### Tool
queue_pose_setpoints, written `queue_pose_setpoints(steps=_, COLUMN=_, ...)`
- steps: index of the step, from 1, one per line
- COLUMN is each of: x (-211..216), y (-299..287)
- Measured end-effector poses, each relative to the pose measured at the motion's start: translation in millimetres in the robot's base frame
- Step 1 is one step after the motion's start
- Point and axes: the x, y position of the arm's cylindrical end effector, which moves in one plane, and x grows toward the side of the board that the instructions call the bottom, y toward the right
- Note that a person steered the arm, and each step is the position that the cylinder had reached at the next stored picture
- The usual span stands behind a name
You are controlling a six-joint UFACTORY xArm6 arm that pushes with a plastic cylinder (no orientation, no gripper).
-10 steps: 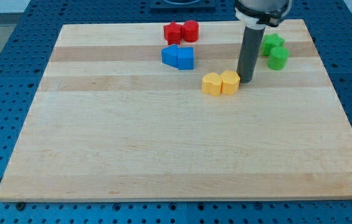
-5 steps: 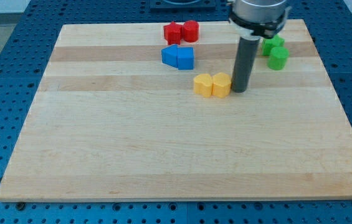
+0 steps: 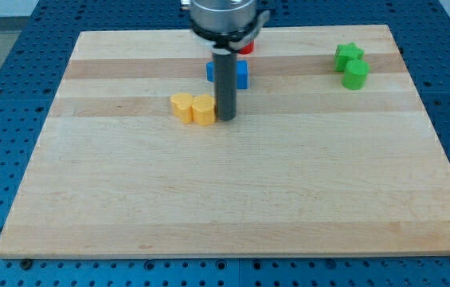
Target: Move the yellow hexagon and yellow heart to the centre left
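Two yellow blocks sit side by side a little left of the board's centre: the yellow heart (image 3: 181, 106) on the view's left and the yellow hexagon (image 3: 203, 110) touching it on the right. My tip (image 3: 226, 118) stands right against the hexagon's right side. The dark rod rises from there and hides part of the blocks behind it.
Blue blocks (image 3: 241, 72) lie just above the tip, partly hidden by the rod. A red block (image 3: 246, 48) peeks out under the arm at the top. A green star (image 3: 349, 55) and a green cylinder (image 3: 356, 74) sit at the top right. The wooden board (image 3: 232, 199) ends at the blue perforated table.
My tip has moved to the view's left, pushing the two yellow blocks left with it, from right of centre to left of centre. The other blocks have not moved.
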Motion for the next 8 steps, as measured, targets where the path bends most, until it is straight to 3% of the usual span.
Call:
queue_pose_setpoints(steps=5, x=21.1, y=-142.6)
queue_pose_setpoints(steps=7, x=30.2, y=-164.1)
queue_pose_setpoints(steps=8, x=35.6, y=-138.8)
